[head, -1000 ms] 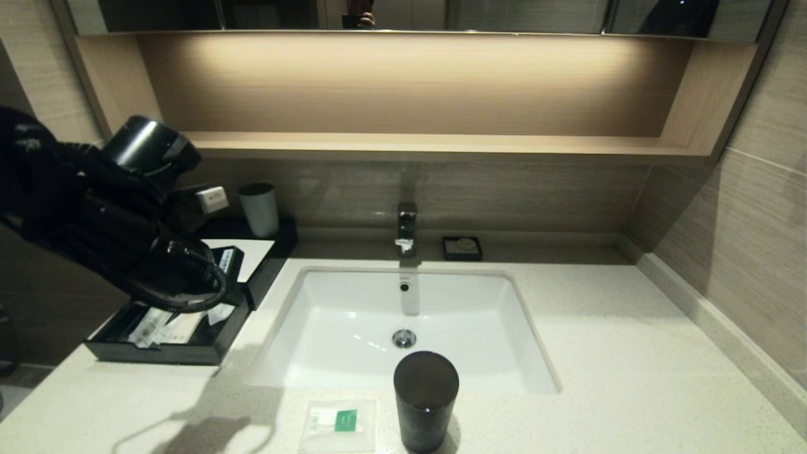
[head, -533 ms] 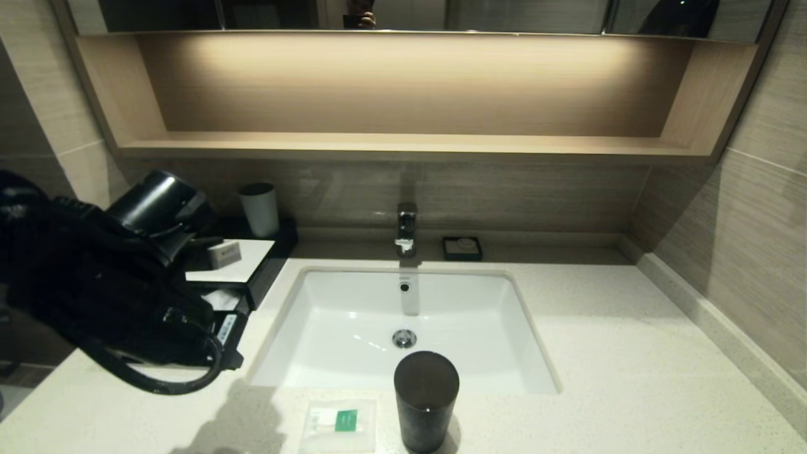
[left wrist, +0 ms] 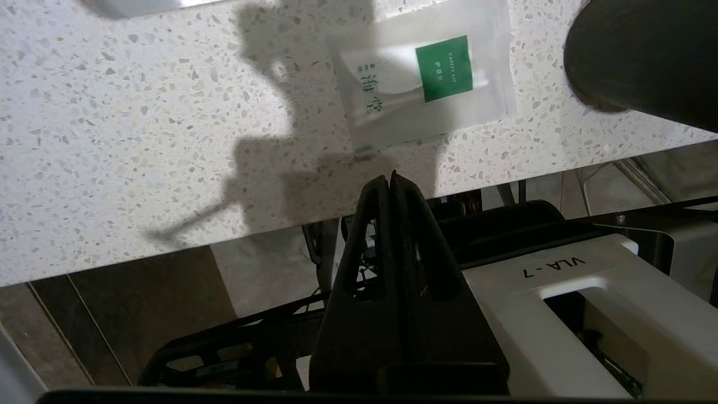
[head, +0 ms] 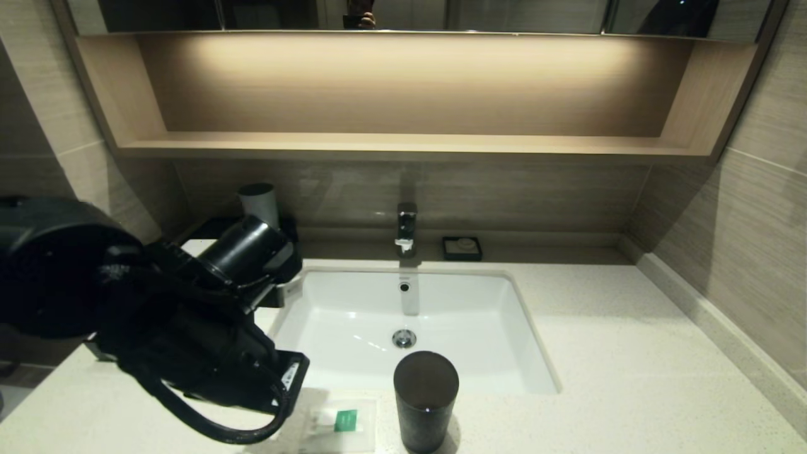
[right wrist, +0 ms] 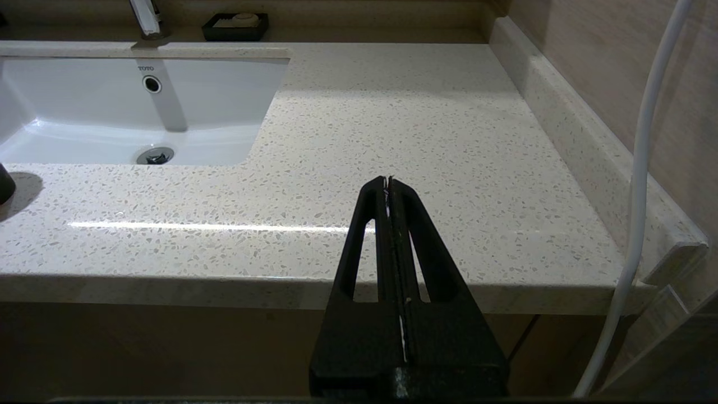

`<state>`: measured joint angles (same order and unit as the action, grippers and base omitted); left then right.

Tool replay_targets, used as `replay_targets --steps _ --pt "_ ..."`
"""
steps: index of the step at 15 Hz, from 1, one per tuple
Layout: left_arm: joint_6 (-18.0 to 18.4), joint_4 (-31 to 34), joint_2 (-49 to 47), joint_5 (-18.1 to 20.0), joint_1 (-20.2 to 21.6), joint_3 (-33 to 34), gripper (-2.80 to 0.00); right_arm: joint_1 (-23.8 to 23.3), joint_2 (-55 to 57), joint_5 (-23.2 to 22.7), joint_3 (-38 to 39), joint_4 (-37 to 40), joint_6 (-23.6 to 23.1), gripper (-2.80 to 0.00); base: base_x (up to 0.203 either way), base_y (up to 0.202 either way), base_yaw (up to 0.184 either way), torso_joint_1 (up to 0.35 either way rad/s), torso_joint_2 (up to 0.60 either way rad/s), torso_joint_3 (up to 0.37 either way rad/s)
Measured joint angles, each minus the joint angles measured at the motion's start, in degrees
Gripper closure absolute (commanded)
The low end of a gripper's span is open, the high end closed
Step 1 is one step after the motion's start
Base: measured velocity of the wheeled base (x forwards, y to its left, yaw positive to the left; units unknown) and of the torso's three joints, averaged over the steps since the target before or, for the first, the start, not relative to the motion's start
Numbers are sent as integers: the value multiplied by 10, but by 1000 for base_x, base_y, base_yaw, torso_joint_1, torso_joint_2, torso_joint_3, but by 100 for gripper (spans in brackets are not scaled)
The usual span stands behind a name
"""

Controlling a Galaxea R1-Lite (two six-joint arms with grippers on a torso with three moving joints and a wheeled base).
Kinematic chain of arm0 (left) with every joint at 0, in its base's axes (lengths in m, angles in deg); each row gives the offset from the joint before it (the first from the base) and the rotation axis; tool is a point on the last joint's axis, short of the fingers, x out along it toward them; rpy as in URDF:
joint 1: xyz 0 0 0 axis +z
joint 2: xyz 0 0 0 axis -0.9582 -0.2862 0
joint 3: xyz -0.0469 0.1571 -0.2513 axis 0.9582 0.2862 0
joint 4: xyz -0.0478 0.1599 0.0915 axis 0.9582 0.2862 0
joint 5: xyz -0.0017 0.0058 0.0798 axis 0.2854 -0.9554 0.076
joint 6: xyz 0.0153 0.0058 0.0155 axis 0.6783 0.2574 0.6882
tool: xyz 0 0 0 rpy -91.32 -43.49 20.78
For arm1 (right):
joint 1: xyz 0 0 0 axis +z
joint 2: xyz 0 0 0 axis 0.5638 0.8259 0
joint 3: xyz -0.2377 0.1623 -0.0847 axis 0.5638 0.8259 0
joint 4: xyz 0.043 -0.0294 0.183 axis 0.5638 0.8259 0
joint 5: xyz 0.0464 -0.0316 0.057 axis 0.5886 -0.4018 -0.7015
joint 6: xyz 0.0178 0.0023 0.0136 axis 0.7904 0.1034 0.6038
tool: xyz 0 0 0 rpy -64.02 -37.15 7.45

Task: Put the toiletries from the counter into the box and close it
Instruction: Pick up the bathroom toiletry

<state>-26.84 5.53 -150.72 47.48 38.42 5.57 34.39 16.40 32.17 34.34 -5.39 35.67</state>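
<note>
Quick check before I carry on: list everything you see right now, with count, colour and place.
sachet: one, white with green label, flat on the counter's front edge, left of the dark cup
dark cup: one, black, upright at the counter front
counter: one, off-white speckled
sink: one, white, set in the counter
faucet: one, chrome, behind the sink
soap dish: one, black, right of the faucet
white cup: one, back left
shelf: one, light wood, on the wall
left gripper: fingers shut, empty, near the sachet
right gripper: fingers shut, low before the counter's right part
</note>
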Motion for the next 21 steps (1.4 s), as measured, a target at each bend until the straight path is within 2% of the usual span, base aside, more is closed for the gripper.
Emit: replay_targets --steps 2,10,21 --pt "-13 -5 -18 -2 -11 -11 0 0 0 0 0 0 0 0 0 0 0 0 0 0" --pt "-106 -4 -98 -18 -60 -67 0 0 0 0 0 0 0 0 0 0 0 0 0 0" --pt "-142 14 -150 -46 -75 -84 0 0 0 0 0 0 0 0 0 0 0 0 0 0"
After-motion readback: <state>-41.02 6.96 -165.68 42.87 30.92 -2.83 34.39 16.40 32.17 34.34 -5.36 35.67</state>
